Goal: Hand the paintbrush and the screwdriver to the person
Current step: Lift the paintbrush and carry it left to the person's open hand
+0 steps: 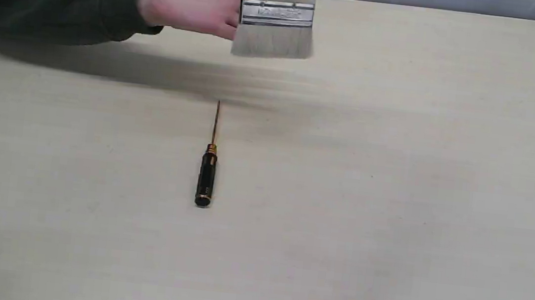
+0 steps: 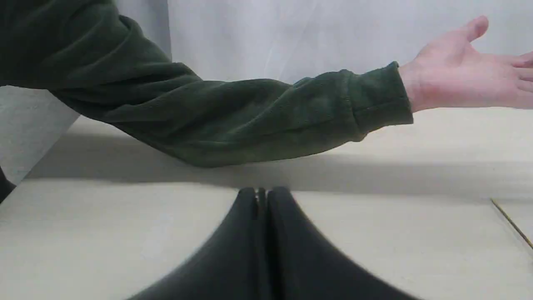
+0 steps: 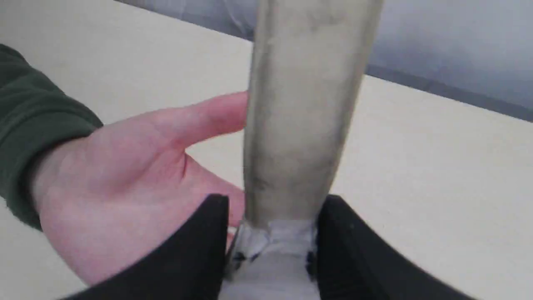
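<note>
paintbrush (image 1: 277, 14): handle cut off by the exterior view's top edge
person (image 1: 189, 0): fingertips hidden behind paintbrush
screwdriver (image 2: 511, 223): left wrist view shows only a shaft sliver

The wide flat paintbrush (image 1: 276, 16) with whitish bristles, silver metal ferrule and pale wooden handle hangs upright above the far side of the tabletop (image 1: 390, 207), bristles down. Just beside it, on its left in the exterior view, the person's bare hand (image 1: 191, 0) in a dark green sleeve is held open, palm up. The slim screwdriver (image 1: 206, 176), black handle with gold bands and thin gold-brown shaft, lies flat mid-tabletop, shaft toward the far edge, well apart from both.
</note>
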You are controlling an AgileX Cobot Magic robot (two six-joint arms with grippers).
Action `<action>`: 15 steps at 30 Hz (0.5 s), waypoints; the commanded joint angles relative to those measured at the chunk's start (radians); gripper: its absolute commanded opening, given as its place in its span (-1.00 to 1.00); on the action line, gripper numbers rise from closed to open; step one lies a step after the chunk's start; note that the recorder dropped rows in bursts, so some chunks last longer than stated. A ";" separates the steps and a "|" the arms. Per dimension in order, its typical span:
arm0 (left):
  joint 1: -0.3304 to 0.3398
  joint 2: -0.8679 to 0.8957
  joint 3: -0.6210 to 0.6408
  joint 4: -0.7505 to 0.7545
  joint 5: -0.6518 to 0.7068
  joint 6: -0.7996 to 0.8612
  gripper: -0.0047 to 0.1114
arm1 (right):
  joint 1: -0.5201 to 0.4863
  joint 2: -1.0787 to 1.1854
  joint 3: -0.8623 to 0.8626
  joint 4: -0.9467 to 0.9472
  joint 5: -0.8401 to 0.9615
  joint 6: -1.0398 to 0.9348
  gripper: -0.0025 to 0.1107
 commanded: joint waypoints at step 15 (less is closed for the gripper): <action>-0.007 -0.002 0.002 -0.003 -0.011 -0.002 -0.92 | 0.002 0.264 -0.317 0.009 0.100 0.000 -0.88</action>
